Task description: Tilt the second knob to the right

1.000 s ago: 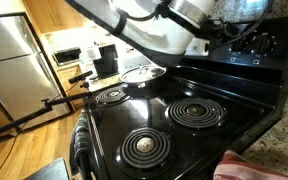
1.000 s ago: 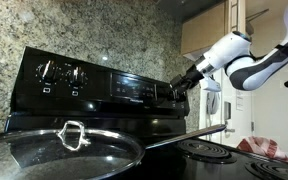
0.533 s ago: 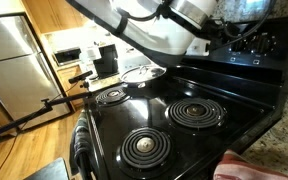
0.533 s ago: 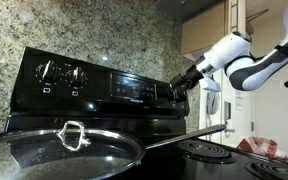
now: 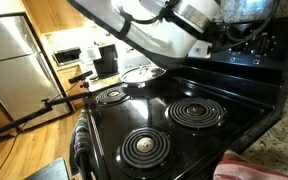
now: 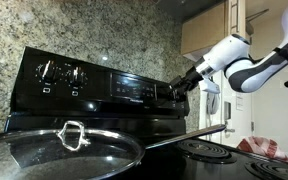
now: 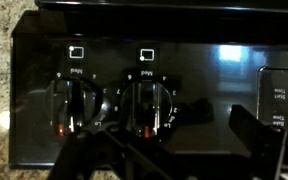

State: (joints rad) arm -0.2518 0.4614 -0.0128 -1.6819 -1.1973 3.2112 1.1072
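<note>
- With end effector [image 7: 176, 145] spread wide, empty and not yet around anything, could drift onto first knob [image 7: 72, 108] instead of second knob [image 7: 147, 108], just right of it on the control panel [image 7: 199, 90].
- Could clamp off-centre and slip without turning.
- Could twist too far.

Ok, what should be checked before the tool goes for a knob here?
1. The tool is open: ok.
2. Both knobs show in the wrist view, the left-hand knob and the right-hand knob: ok.
3. Which of them counts as the second: cannot tell.
4. The tool is off the knobs: cannot tell.
5. The lid lies well away from the tool: ok.
</note>
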